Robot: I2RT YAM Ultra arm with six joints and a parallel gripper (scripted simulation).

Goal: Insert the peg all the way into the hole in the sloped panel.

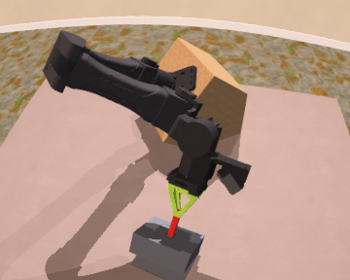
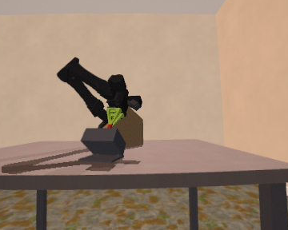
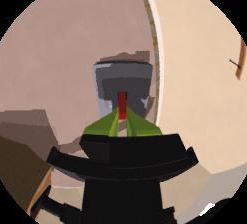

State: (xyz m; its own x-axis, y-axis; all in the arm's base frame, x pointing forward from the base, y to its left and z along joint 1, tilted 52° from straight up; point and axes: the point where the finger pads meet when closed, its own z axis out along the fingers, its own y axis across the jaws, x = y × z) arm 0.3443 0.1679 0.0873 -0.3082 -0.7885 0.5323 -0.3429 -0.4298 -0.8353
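Notice your jaws (image 1: pixel 179 215) are clamped on the red peg (image 1: pixel 173 227), tilted so its axis meets the sloped panel (image 1: pixel 166 249) on the tabletop (image 1: pixel 290 185) squarely. Its lower end sits in the hole; you cannot tell how deep, since the panel hides the tip.

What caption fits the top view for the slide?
Claw shut on the red peg, its lower end in the sloped grey panel; tan box behind the arm.
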